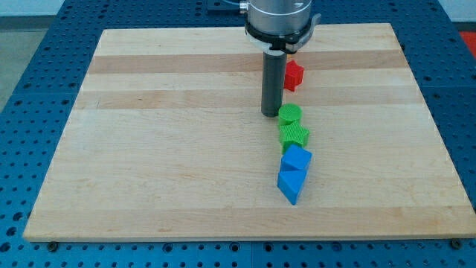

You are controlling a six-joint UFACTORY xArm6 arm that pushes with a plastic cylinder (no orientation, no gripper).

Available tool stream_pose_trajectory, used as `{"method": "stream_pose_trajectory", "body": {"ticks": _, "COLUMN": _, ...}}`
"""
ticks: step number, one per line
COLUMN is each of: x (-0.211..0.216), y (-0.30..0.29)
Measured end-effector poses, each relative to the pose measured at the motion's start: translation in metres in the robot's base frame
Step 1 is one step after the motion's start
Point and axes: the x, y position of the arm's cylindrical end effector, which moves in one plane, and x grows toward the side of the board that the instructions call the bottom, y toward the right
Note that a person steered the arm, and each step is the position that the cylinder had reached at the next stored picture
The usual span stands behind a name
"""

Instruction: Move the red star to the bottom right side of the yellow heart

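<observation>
Here, on the wooden board (pixel 163 149), you are looking at the tip (pixel 271 113) sitting down on the surface a little above the middle, toward the view's right. The arm is carrying no claw at all: it is ending in a plain dark rod, so nothing is opening, closing or clamping, and it is not holding anything.

The red star (pixel 294 74) is lying at about one o'clock from the tip, near it, with the rod's shaft covering the star's left edge in this view. Whether the shaft is touching it is not showing. The star is also lying farther toward the view's top than any green or blue block.

At three o'clock from the tip, just beside it, a green block (pixel 290 114) is heading a column running toward six o'clock. A second green block (pixel 294 135) is touching it from below, then a blue block (pixel 297 158), then a second blue block (pixel 291 184) at the foot.

The yellow heart is not showing anywhere on the board; it may be hiding behind the arm near twelve o'clock, but you cannot tell from here.

In all likelihood the coming push is hanging on that one o'clock bearing. The tip is sitting on the six-to-seven o'clock side of the star, so any push from here would be driving it toward the view's top right. Until the heart is showing, you are judging the direction blind, and the green column at three o'clock is risking a knock if the tip is swinging right
</observation>
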Motion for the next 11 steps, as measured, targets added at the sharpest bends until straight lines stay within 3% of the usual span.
{"method": "stream_pose_trajectory", "body": {"ticks": 4, "x": -0.007, "y": 0.000}}
{"method": "stream_pose_trajectory", "body": {"ticks": 7, "x": -0.058, "y": 0.036}}
{"method": "stream_pose_trajectory", "body": {"ticks": 8, "x": -0.056, "y": 0.055}}
{"method": "stream_pose_trajectory", "body": {"ticks": 11, "x": 0.022, "y": 0.072}}
